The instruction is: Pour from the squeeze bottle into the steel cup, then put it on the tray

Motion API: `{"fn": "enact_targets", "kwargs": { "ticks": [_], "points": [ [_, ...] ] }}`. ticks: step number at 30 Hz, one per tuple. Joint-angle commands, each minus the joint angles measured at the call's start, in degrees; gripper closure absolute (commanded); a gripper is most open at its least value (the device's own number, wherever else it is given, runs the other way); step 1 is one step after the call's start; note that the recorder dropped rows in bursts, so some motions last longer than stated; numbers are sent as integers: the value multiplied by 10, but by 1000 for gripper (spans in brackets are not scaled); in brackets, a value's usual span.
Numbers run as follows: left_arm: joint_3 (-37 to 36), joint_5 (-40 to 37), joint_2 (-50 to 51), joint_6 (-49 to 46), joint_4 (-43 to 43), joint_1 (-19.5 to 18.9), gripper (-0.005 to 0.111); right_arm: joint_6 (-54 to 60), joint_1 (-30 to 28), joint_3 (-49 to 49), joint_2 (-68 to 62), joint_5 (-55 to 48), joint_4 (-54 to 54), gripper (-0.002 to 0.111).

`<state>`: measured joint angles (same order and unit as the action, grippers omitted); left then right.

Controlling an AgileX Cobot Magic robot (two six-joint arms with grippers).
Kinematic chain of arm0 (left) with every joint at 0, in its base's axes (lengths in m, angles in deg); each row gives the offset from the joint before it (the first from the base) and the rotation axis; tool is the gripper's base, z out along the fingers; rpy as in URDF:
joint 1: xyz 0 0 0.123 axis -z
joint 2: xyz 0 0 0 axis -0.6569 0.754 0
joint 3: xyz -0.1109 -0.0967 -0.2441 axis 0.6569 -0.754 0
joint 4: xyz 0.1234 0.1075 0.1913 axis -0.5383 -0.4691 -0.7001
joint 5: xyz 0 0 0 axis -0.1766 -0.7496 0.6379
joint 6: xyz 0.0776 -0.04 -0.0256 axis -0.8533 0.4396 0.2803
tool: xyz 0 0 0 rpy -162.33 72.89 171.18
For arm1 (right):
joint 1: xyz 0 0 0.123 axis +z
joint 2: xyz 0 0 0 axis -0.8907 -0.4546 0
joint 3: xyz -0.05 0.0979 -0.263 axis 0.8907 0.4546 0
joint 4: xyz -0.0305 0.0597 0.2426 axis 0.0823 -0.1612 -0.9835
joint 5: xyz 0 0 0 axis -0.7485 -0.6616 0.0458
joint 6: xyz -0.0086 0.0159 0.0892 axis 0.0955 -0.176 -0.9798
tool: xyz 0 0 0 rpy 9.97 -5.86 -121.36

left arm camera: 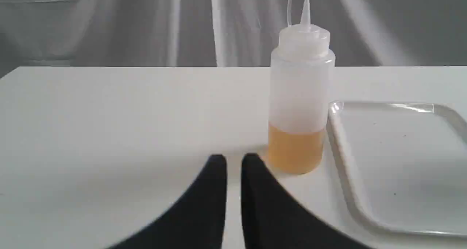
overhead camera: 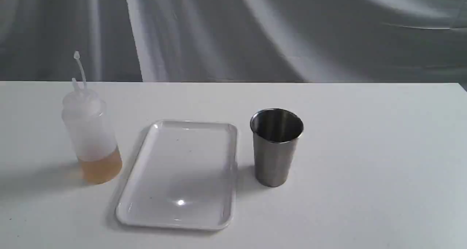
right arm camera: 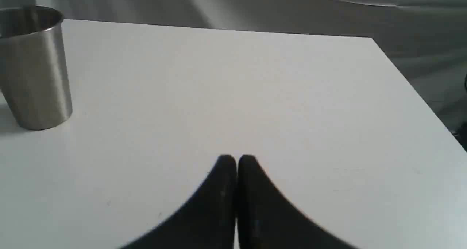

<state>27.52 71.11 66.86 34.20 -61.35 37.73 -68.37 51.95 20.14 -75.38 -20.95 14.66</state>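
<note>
The squeeze bottle (overhead camera: 91,132) stands upright at the left of the table, amber liquid filling its lower part, its cap strap sticking up. Right of it lies the white tray (overhead camera: 178,174), with nothing on it. The steel cup (overhead camera: 276,147) stands upright just right of the tray. Neither gripper shows in the exterior view. In the left wrist view my left gripper (left arm camera: 233,159) is shut on nothing, short of the squeeze bottle (left arm camera: 299,96) and beside the tray (left arm camera: 397,165). My right gripper (right arm camera: 236,160) is shut and holds nothing, well away from the cup (right arm camera: 34,66).
The white table (overhead camera: 365,168) ends at a far edge against a grey draped cloth (overhead camera: 255,30). Its right edge and corner show in the right wrist view, where the table (right arm camera: 292,96) drops off to the floor.
</note>
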Motion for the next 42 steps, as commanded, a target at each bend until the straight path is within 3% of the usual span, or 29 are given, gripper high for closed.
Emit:
{"fn": "enact_targets", "kwargs": {
  "ticks": [1, 21, 32, 42],
  "points": [
    [-3, 4, -1, 1, 0, 3, 98, -2, -4, 2, 3, 2, 4, 108],
    [-3, 4, -1, 2, 0, 3, 98, 0, -4, 2, 3, 11, 11, 108],
    [-3, 4, -1, 1, 0, 3, 98, 0, -4, 2, 3, 265, -9, 108],
    [-3, 4, -1, 2, 0, 3, 98, -51, -4, 2, 3, 364, -16, 108]
  ]
}}
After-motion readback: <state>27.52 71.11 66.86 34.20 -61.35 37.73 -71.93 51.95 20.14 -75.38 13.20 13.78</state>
